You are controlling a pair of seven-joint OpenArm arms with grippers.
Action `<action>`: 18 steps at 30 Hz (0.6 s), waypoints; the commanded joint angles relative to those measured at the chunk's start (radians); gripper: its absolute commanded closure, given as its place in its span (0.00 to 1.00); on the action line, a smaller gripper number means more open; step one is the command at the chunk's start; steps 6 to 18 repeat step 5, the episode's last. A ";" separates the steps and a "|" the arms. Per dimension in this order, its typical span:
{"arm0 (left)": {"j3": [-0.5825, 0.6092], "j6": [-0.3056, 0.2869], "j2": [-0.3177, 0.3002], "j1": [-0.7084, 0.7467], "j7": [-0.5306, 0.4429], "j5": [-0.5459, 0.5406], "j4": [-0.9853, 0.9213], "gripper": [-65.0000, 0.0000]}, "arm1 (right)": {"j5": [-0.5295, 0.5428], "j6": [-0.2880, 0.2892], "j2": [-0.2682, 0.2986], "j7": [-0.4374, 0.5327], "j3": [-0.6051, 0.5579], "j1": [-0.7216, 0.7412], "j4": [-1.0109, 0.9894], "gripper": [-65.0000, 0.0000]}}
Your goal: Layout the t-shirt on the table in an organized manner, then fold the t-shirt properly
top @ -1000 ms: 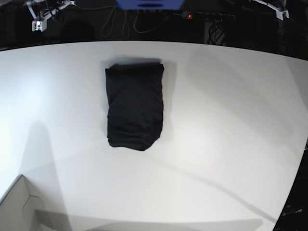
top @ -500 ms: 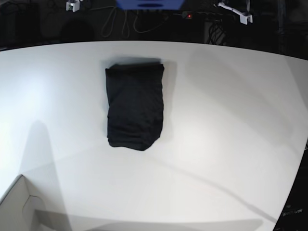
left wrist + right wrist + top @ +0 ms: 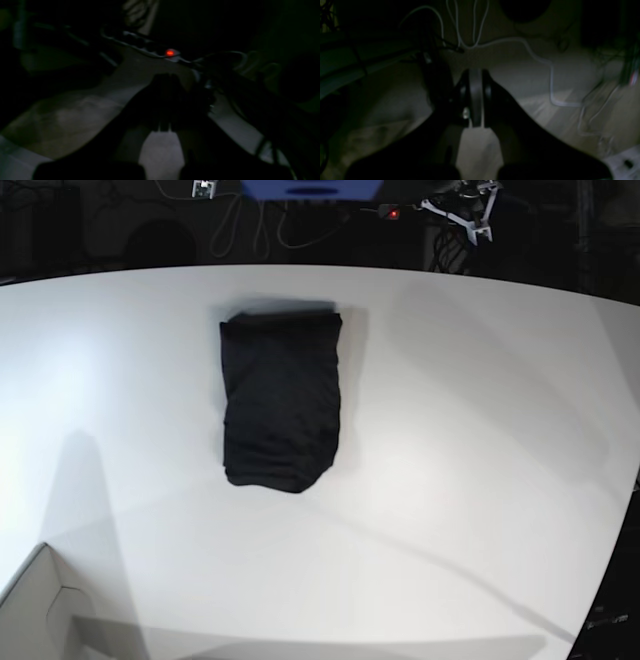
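Base view: folded t-shirt [image 3: 281,401] lies on table [image 3: 480,430]; left gripper [image 3: 165,82] and right gripper [image 3: 475,77] hang closed, empty, beyond its far edge.

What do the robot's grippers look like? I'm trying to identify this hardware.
The wrist views are dim. The right gripper shows two dark, tapering fingers with a lighter grey strip between them. The left gripper reads only as a black tapered silhouette. In the base view, pale whitish arm parts show at the top.

Bench [image 3: 470,430]: open white surface on all sides of the folded t-shirt [image 3: 281,402], its only obstacle besides a cardboard box corner [image 3: 35,610] at the near edge. Left end effector [image 3: 165,80] and right end effector [image 3: 475,75]: beyond the far edge, over cables [image 3: 520,42].
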 commanded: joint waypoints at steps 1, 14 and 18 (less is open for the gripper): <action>-0.002 0.006 -0.006 0.002 -0.008 0.000 0.002 1.00 | 0.002 -0.027 -0.005 -0.010 -0.014 -0.015 0.001 1.00; -0.002 0.007 -0.011 0.007 -0.008 0.000 0.002 1.00 | 0.004 -0.034 -0.005 -0.046 -0.028 -0.014 0.001 1.00; -0.002 0.007 -0.011 0.007 -0.008 0.000 0.002 1.00 | 0.004 -0.034 -0.005 -0.046 -0.028 -0.014 0.001 1.00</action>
